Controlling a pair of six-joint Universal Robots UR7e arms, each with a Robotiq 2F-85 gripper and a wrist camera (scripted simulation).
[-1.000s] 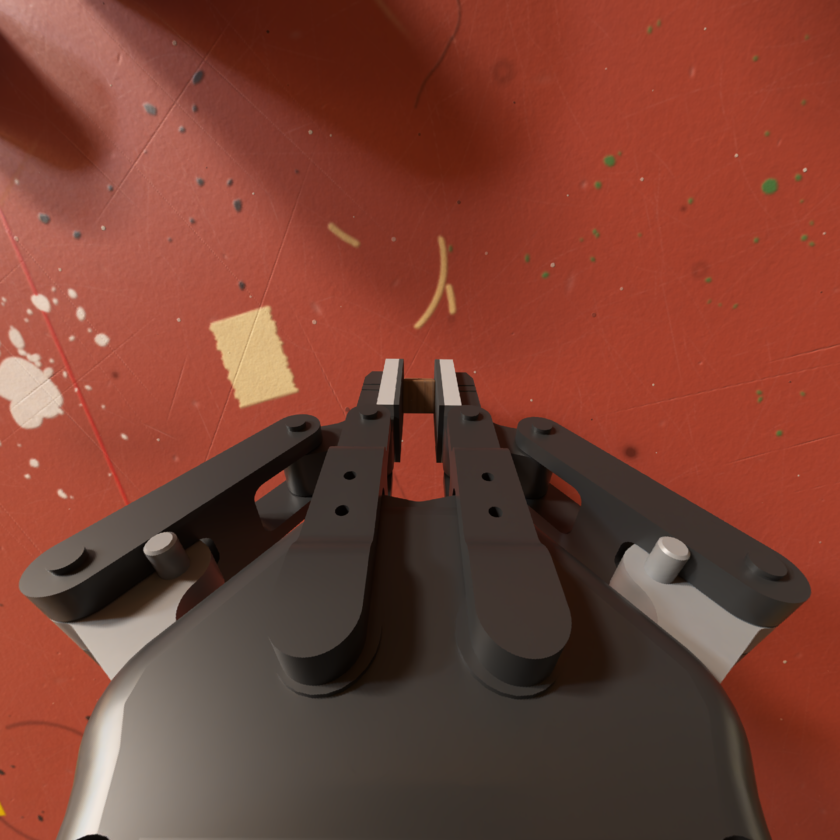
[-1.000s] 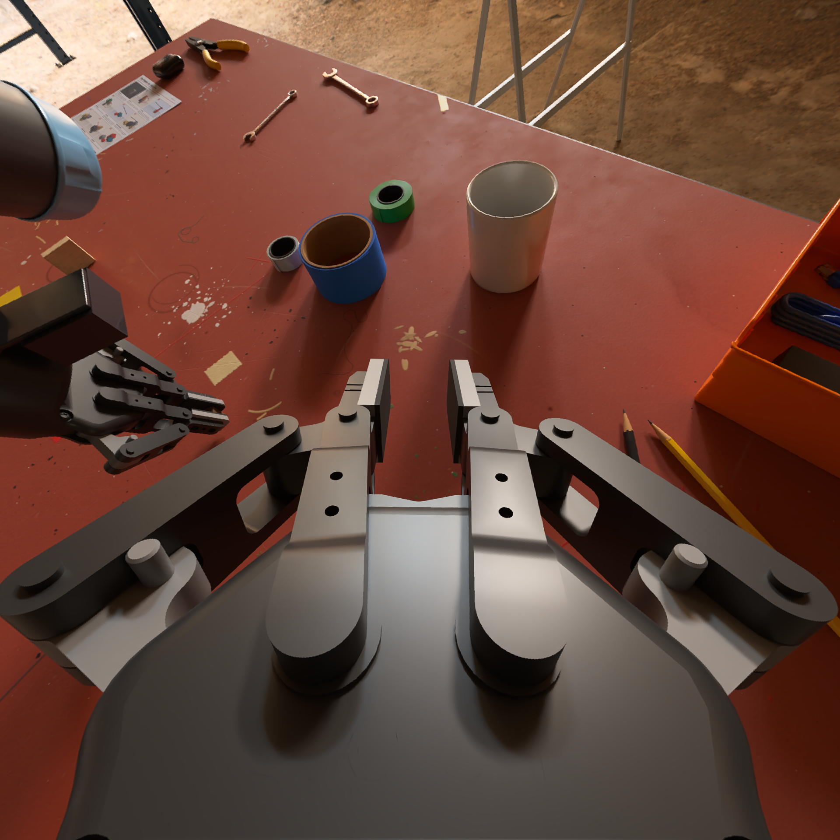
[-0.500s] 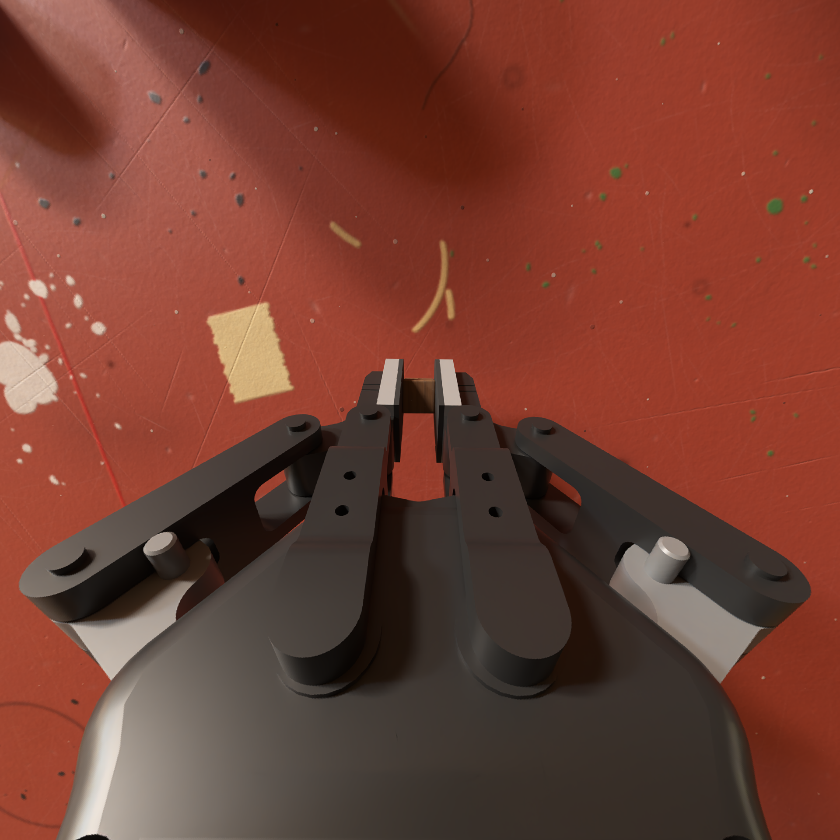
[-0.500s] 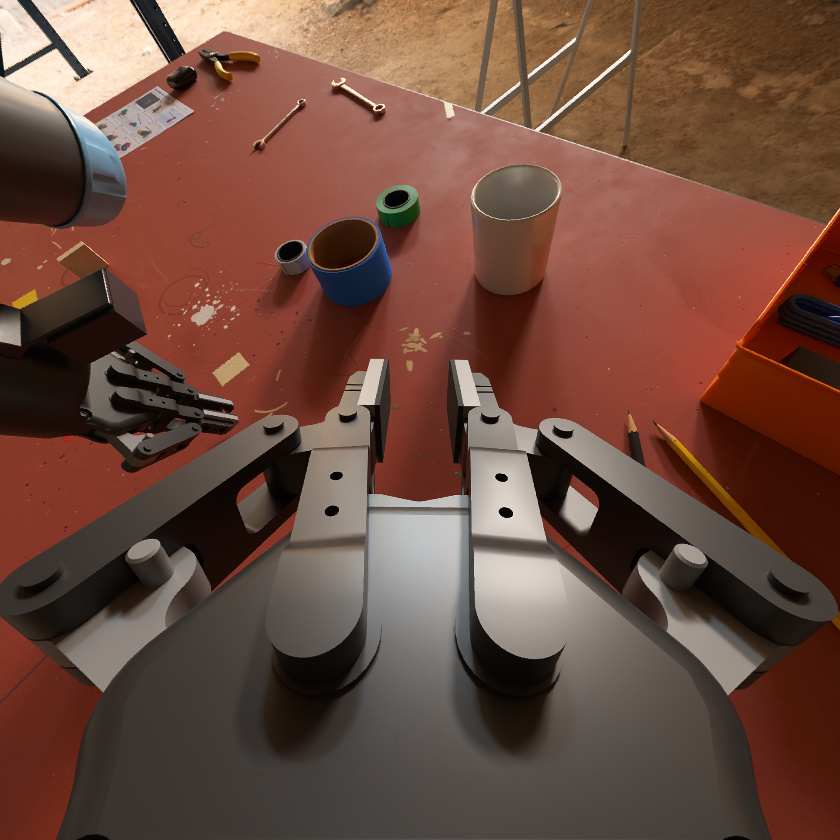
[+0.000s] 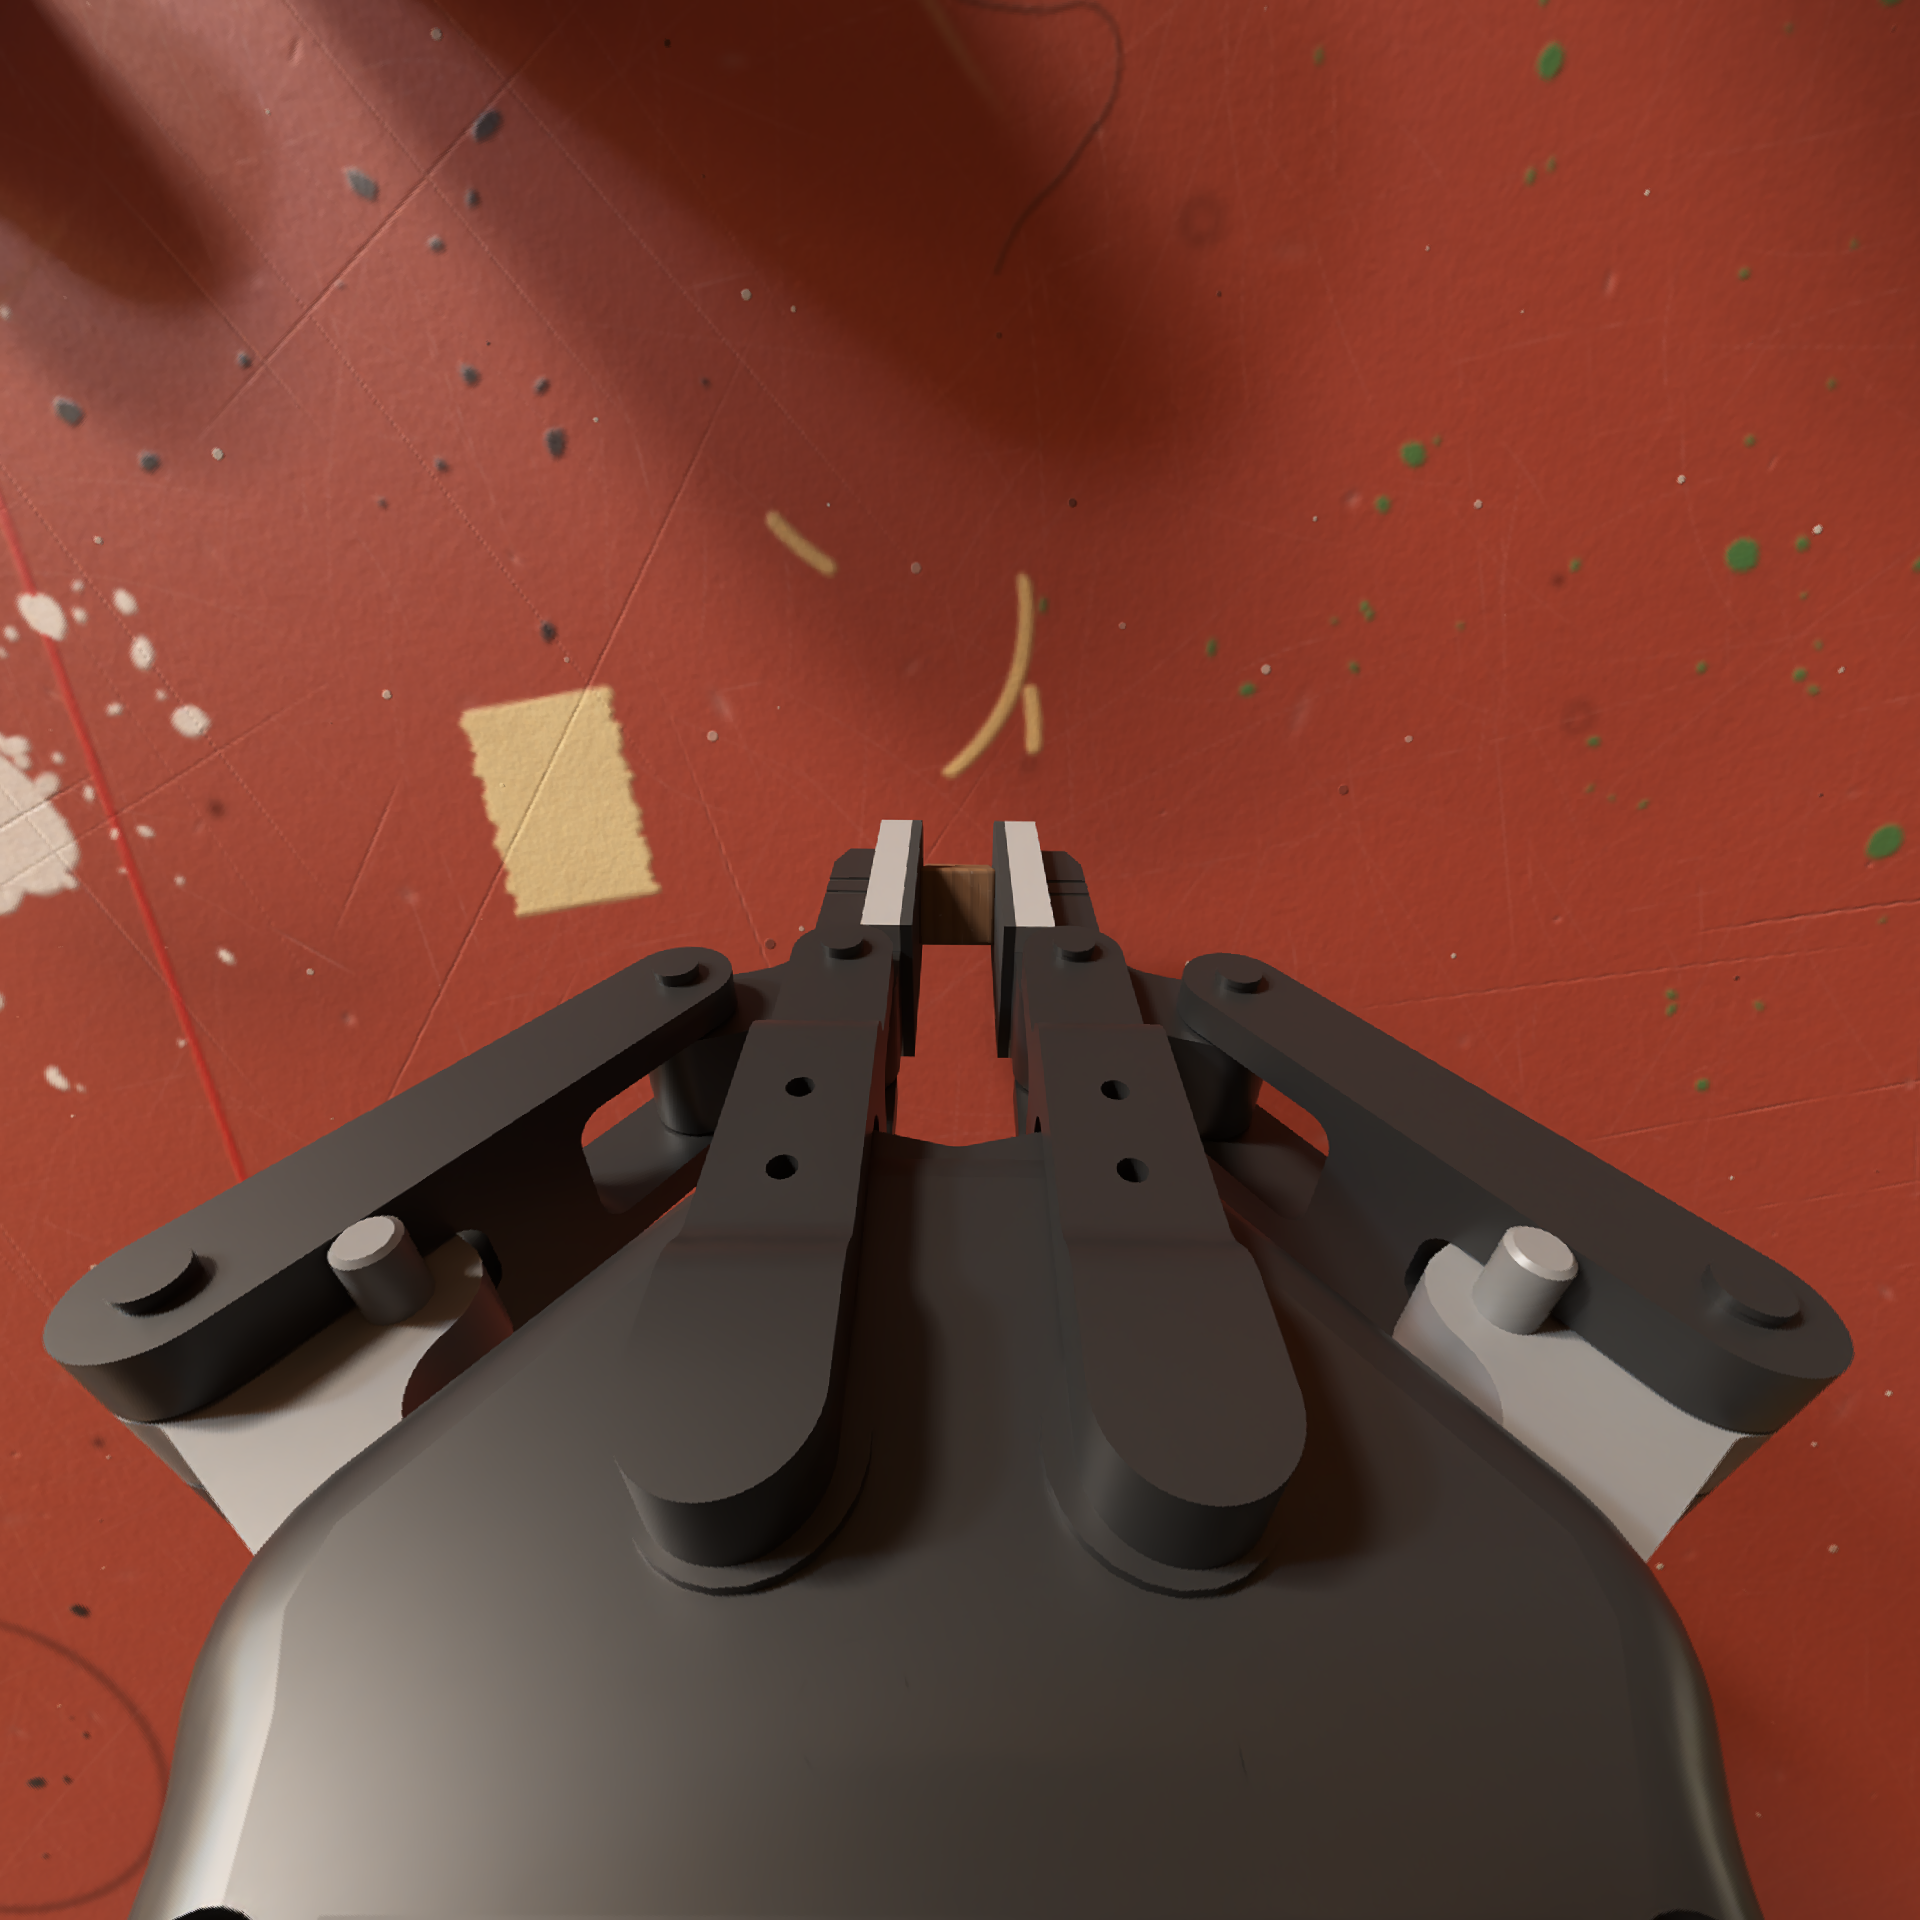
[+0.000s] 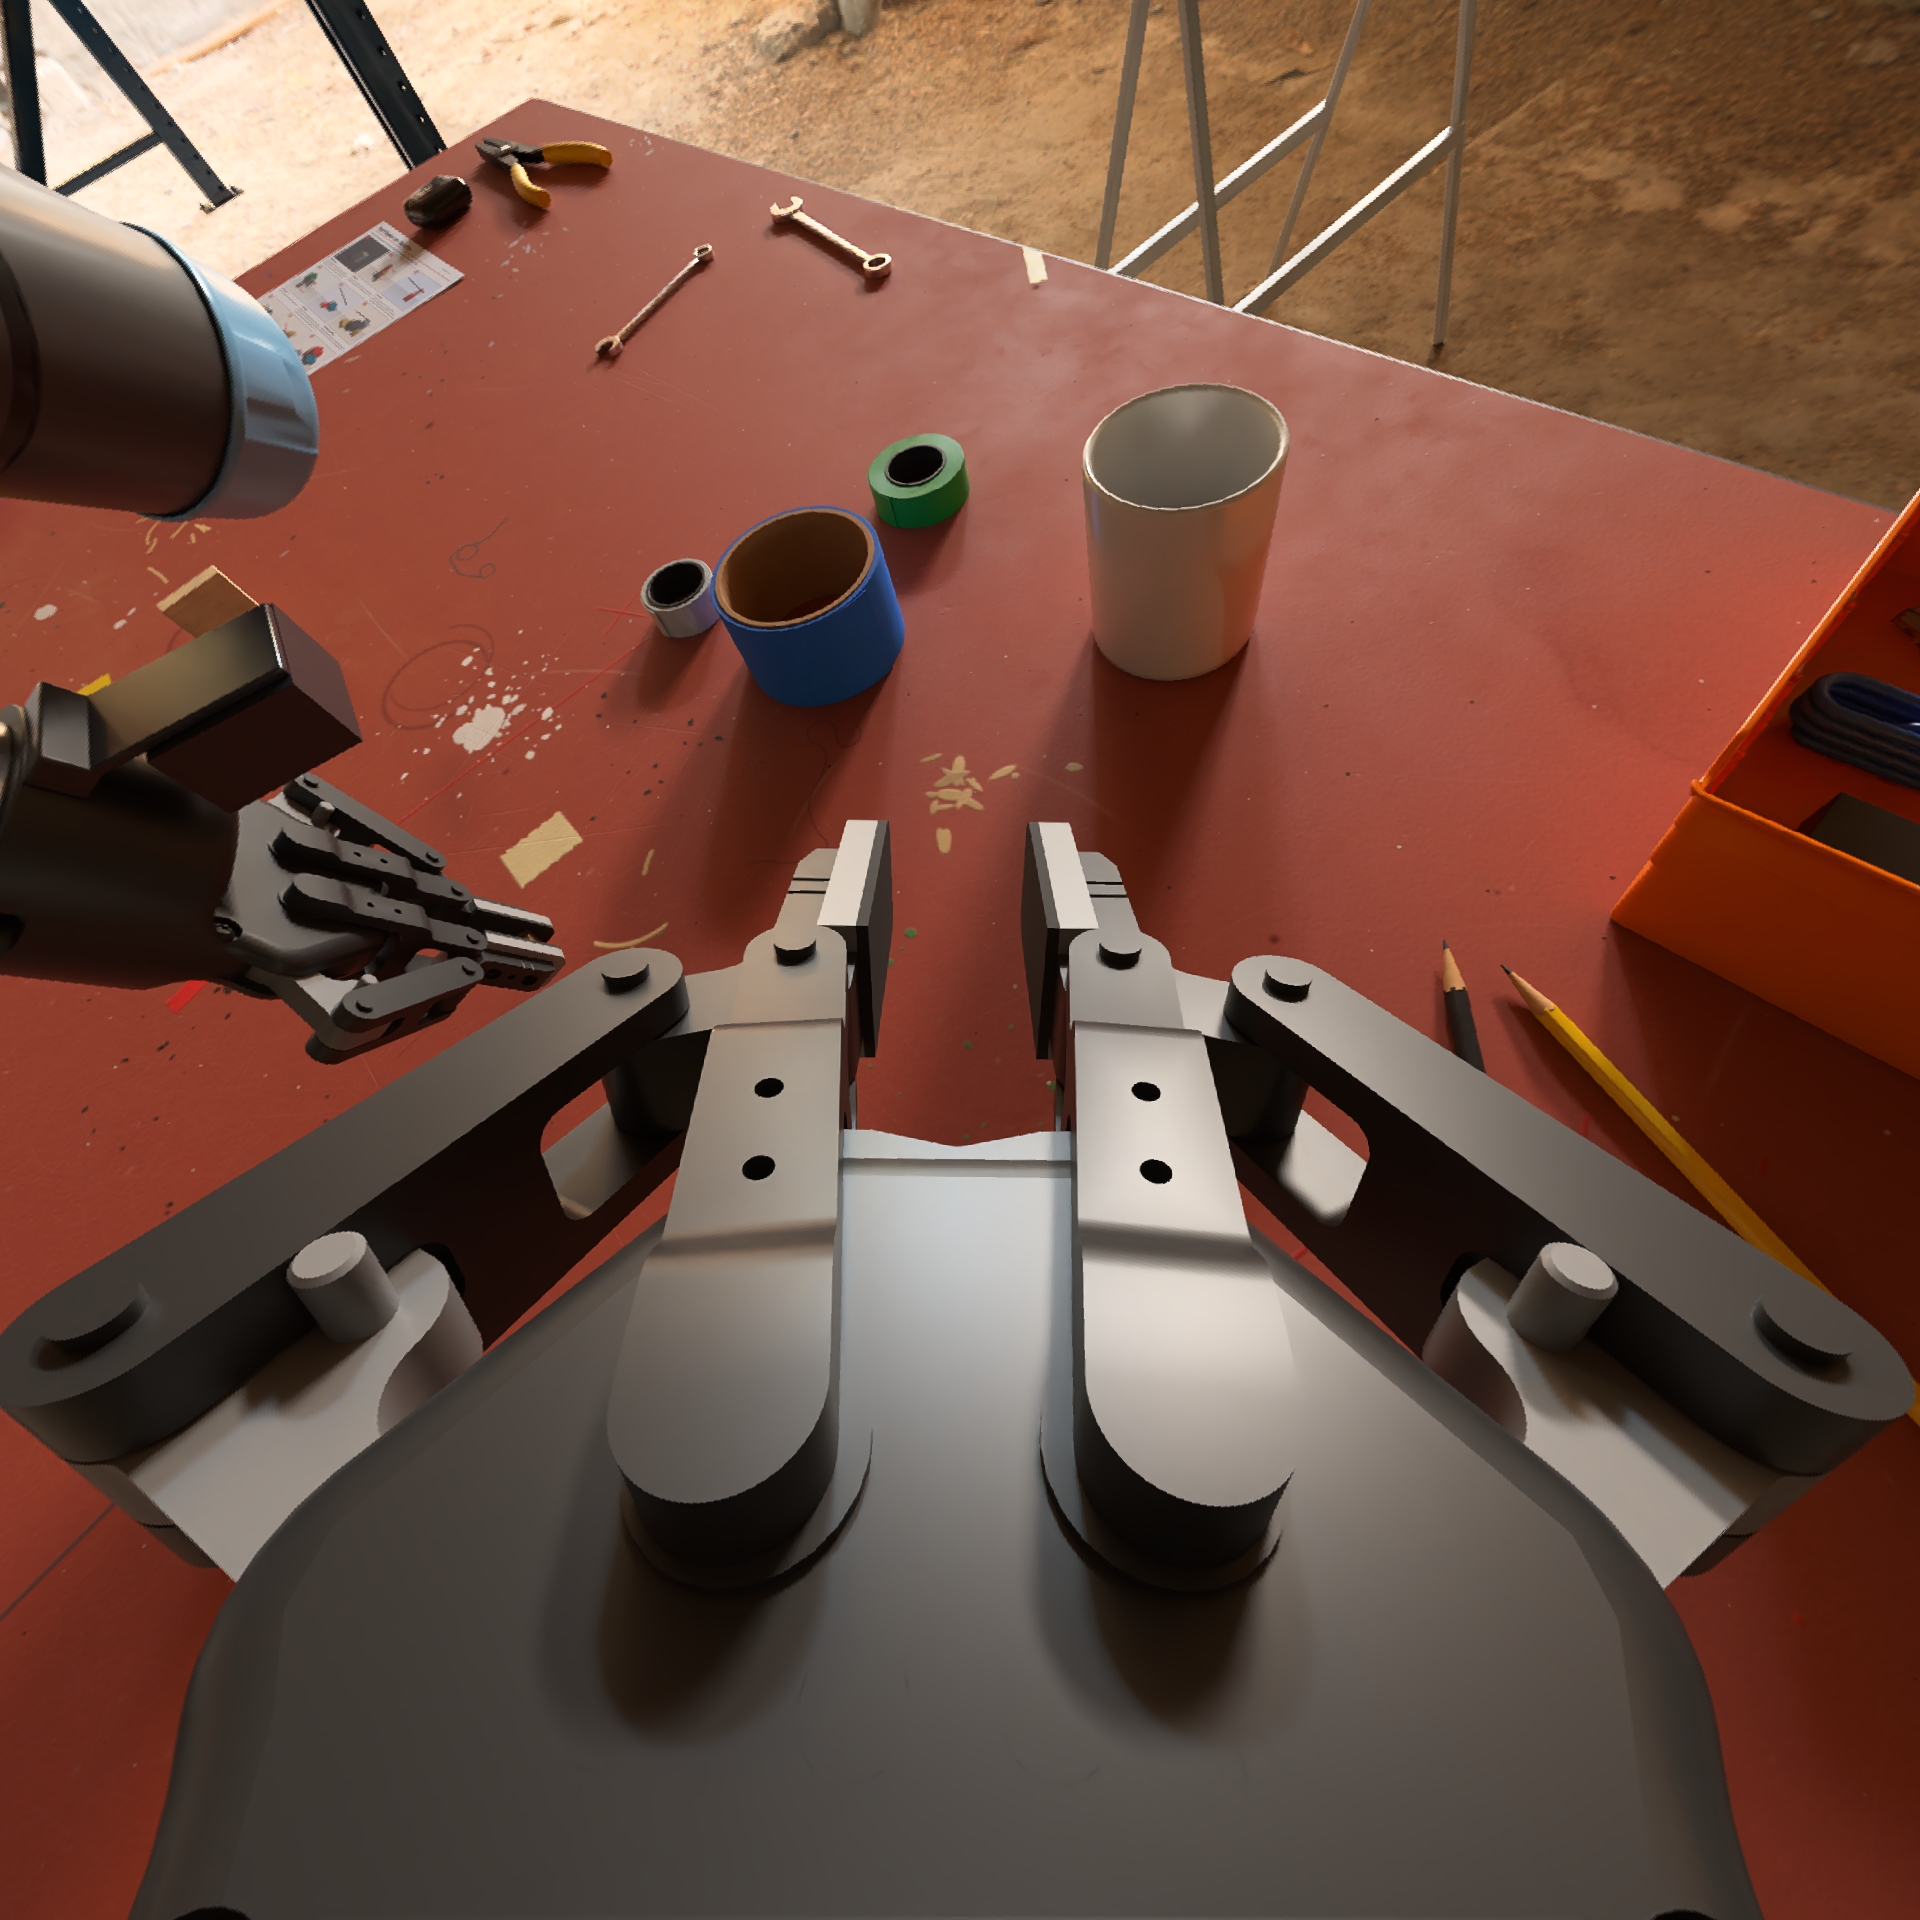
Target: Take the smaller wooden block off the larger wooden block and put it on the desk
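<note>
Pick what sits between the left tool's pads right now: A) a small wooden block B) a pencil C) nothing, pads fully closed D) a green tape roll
A: in the left wrist view the left tool is shut on a small wooden block, a tan piece wedged between its pads above the red desk.

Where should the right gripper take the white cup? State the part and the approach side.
Probably the near rim of the white cup, from above: it stands upright, mouth open, and its body looks wide for the right gripper.
</note>
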